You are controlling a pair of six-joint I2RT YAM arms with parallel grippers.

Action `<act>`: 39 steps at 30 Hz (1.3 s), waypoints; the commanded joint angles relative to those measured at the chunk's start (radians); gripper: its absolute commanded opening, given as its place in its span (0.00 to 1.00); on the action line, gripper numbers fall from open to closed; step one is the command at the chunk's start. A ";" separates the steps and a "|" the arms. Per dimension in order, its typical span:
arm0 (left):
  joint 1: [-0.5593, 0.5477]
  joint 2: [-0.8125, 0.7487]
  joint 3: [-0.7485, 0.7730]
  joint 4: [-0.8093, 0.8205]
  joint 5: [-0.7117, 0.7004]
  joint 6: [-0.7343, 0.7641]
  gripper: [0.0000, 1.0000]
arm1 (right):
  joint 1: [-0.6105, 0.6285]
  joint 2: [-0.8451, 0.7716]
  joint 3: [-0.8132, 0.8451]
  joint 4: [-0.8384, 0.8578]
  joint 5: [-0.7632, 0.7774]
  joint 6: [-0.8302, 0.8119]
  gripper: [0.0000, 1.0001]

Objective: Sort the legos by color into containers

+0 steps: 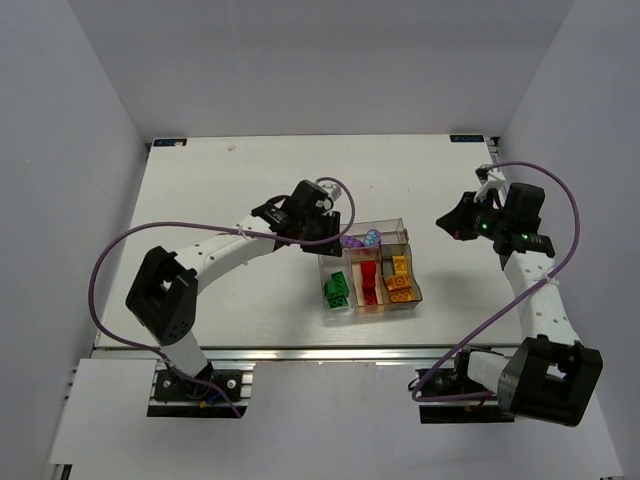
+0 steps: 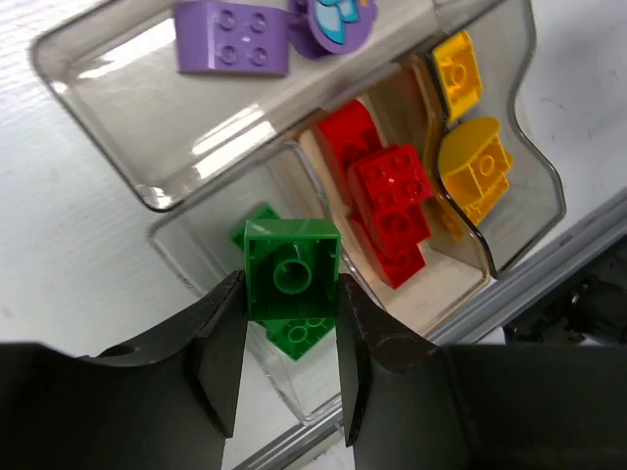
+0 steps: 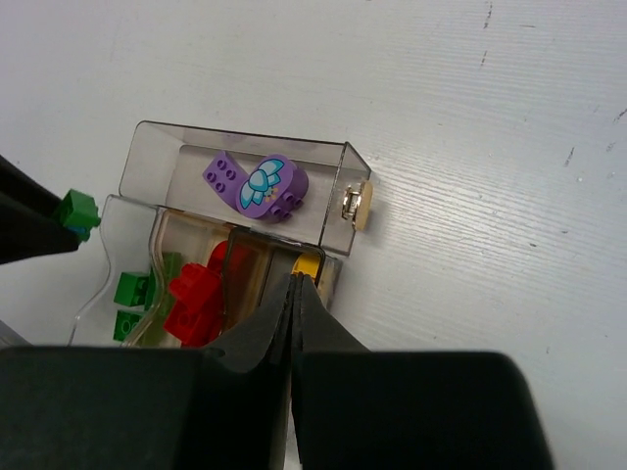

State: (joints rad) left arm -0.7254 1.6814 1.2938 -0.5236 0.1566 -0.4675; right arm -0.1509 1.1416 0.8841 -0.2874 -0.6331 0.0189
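While your left gripper (image 2: 289,328) grips one green brick (image 2: 292,264) just above the tray (image 2: 147,196) compartment that has other green bricks (image 2: 299,340), your right gripper (image 3: 292,289) is closed on nothing, apart from the tray, on its right side.

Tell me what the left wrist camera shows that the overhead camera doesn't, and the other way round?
Left wrist only: the hollow underside of the green brick gripped by the left claw, over the compartment holding other green bricks. Overhead only: the left arm and right arm whole, their purple cables, and the right claw off to the tray's right. Both: the tray with green, red, yellow and purple pieces sorted by colour.
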 commanded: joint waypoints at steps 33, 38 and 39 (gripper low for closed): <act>-0.055 -0.624 -0.354 0.157 -0.357 0.322 0.98 | -0.096 -0.072 -0.039 0.005 0.081 -0.071 0.89; -0.046 -0.756 -0.450 0.200 -0.547 0.389 0.98 | -0.095 -0.169 -0.123 0.079 0.135 -0.062 0.89; -0.046 -0.778 -0.461 0.217 -0.554 0.386 0.98 | -0.098 -0.177 -0.125 0.082 0.110 -0.060 0.89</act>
State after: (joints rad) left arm -0.7784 0.9363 0.8547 -0.3588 -0.2573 -0.1402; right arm -0.2424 0.9962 0.7738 -0.2665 -0.5503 -0.0490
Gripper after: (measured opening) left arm 0.979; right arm 0.893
